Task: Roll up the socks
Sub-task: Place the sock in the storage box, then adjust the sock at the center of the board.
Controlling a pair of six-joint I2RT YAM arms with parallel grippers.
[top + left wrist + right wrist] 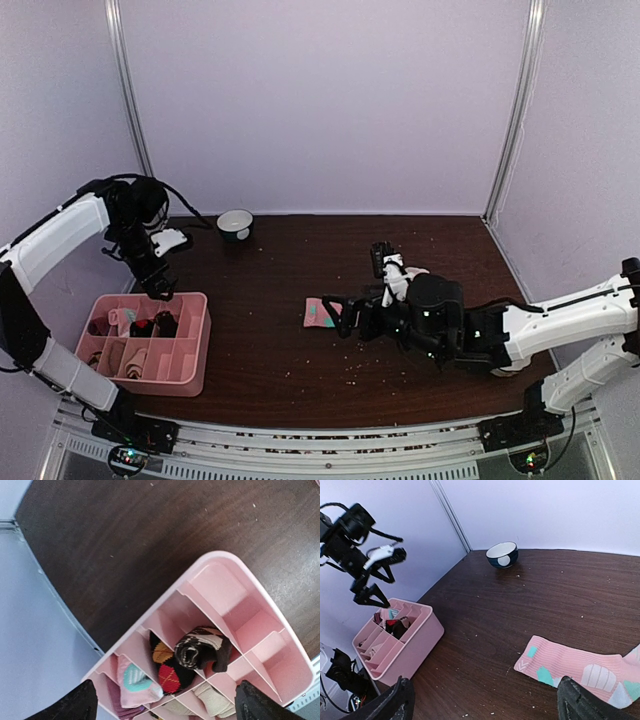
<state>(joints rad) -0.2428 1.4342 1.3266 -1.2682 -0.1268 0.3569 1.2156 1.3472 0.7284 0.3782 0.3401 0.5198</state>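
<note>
A pink sock (320,313) with mint-green patches lies flat on the dark table; in the right wrist view this pink sock (580,667) is at the lower right. My right gripper (347,318) is open high above the table, holding nothing; its fingers (395,700) stand wide apart. My left gripper (160,288) hangs open above the pink tray (200,345). A rolled brown argyle sock (202,650) rests in a tray compartment below it, free of the fingers (255,702). Next to it lie a black diamond-pattern sock (172,675) and a pink-and-mint roll (137,682).
A dark bowl with a white inside (235,224) stands at the back of the table. Pale crumbs are scattered over the wood. The tray sits at the table's left front corner, several of its compartments (250,625) bare. Lilac walls close in the sides and back.
</note>
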